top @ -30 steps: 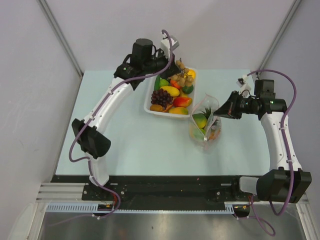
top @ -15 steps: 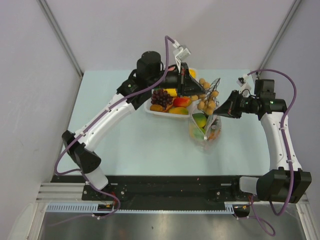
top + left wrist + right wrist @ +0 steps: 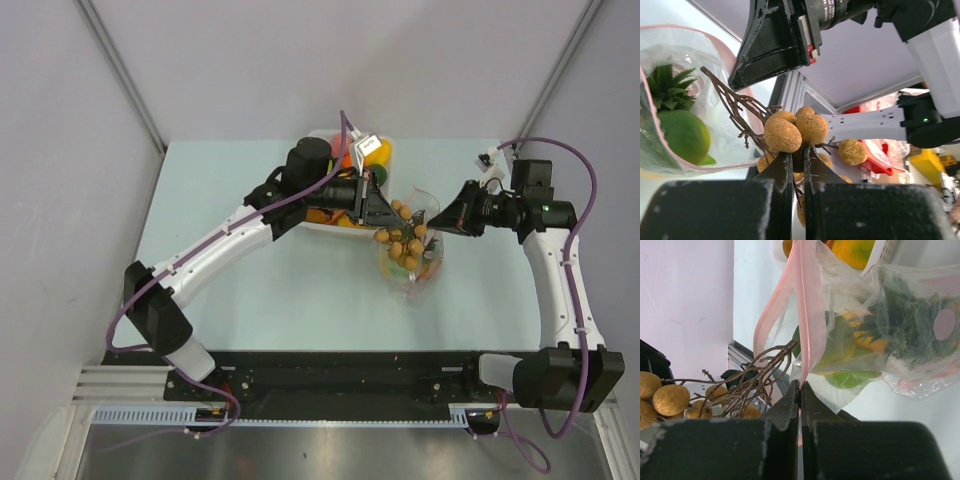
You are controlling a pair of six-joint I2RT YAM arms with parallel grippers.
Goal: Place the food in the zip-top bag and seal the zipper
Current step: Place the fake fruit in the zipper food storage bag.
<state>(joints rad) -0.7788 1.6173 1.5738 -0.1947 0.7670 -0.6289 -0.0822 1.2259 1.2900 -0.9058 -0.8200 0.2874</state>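
Note:
My left gripper [image 3: 388, 222] is shut on the brown bunch [image 3: 404, 243] of round balls on twigs and holds it over the open mouth of the zip-top bag [image 3: 415, 262]. In the left wrist view the bunch [image 3: 790, 131] sits between my fingers, the bag [image 3: 685, 100] to the left with a green-topped fruit [image 3: 677, 132] inside. My right gripper [image 3: 442, 222] is shut on the bag's pink zipper strip [image 3: 807, 315] and holds the mouth up. The bag [image 3: 890, 340] holds green and orange pieces. The bunch's twigs [image 3: 755, 375] reach toward the mouth.
The white tray [image 3: 325, 226] with the other fruits lies behind the left arm, mostly hidden; orange and yellow pieces [image 3: 380, 152] show at its far end. Bare table lies to the left and front of the bag.
My left arm has carried the brown bunch from the tray rightward and toward the table's front to the bag's mouth. My right gripper has kept hold of the bag's strip.

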